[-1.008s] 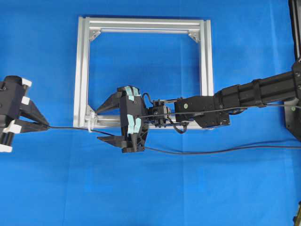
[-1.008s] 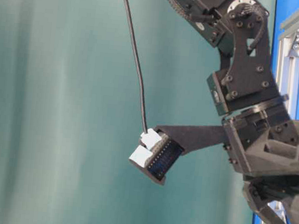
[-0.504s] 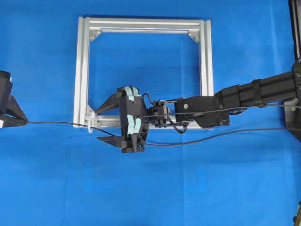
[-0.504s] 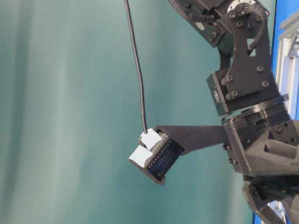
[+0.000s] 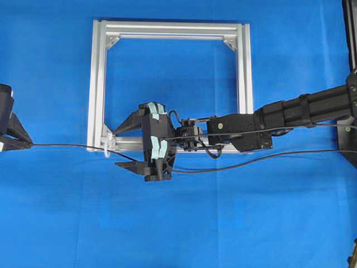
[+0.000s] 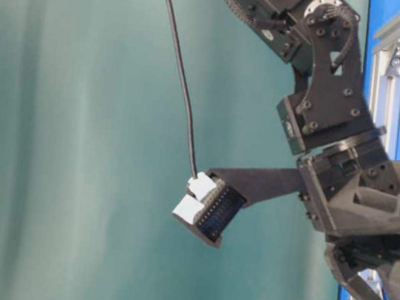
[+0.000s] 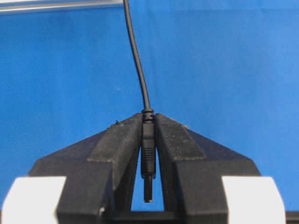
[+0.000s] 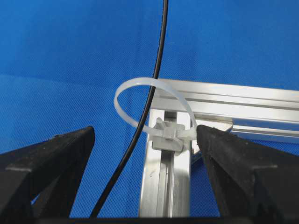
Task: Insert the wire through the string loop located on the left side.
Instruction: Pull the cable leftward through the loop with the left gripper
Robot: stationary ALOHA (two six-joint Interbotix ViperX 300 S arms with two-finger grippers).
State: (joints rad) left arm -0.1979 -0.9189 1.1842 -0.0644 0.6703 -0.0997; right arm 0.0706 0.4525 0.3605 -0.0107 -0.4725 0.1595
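blue cloth (image 5: 223, 223) over table; aluminium frame (image 5: 243, 72) flat; teal backdrop (image 6: 80, 145)

blue cloth (image 5: 184, 223) under aluminium frame (image 5: 97, 84)

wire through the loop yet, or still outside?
Through. In the right wrist view the wire passes inside the string loop; overhead it runs on to the left gripper.

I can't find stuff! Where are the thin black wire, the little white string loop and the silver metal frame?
thin black wire (image 8: 159, 56), right wrist view, its strand.
little white string loop (image 8: 135, 84), right wrist view, its arch.
silver metal frame (image 5: 167, 28), overhead view, its top bar.
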